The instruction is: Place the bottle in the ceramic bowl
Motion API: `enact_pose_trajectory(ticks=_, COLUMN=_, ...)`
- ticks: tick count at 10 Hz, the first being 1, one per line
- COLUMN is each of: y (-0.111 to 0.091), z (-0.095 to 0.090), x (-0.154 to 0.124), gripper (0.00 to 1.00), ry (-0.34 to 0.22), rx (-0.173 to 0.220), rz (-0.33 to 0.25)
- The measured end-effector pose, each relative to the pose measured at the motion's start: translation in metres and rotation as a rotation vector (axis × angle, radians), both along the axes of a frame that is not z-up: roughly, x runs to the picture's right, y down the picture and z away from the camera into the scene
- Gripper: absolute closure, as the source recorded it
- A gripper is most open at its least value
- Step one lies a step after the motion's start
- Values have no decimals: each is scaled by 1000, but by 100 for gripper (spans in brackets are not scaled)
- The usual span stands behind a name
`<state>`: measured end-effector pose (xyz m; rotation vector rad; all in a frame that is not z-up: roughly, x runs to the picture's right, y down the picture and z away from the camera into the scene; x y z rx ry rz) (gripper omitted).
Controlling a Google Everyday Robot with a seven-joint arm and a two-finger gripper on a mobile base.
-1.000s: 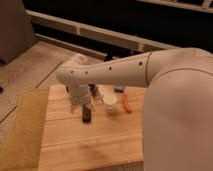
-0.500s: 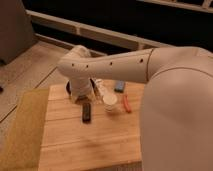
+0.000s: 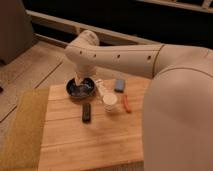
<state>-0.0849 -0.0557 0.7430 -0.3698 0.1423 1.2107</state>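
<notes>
The gripper point(image 3: 79, 83) hangs high over the ceramic bowl point(image 3: 90, 91) at the back left of the wooden surface point(image 3: 90, 142), its fingers spread wide with nothing visibly held between them. The bottle point(image 3: 108, 98) lies on the surface just right of the bowl, outside it. A flat black bar point(image 3: 86, 112) lies in front of the bowl, a small red object point(image 3: 126, 103) right of the bottle, and a blue-grey block point(image 3: 120, 85) behind.
</notes>
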Motion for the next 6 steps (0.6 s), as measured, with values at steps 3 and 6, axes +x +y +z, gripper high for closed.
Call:
enact_pose_trajectory(ticks=3, y=-18, z=18, x=34, gripper=35, ry=-37, rx=29, rz=-4)
enact_pose_trajectory(ticks=6, y=-24, z=37, x=60, gripper=35, ry=-83, rx=18, rz=-2)
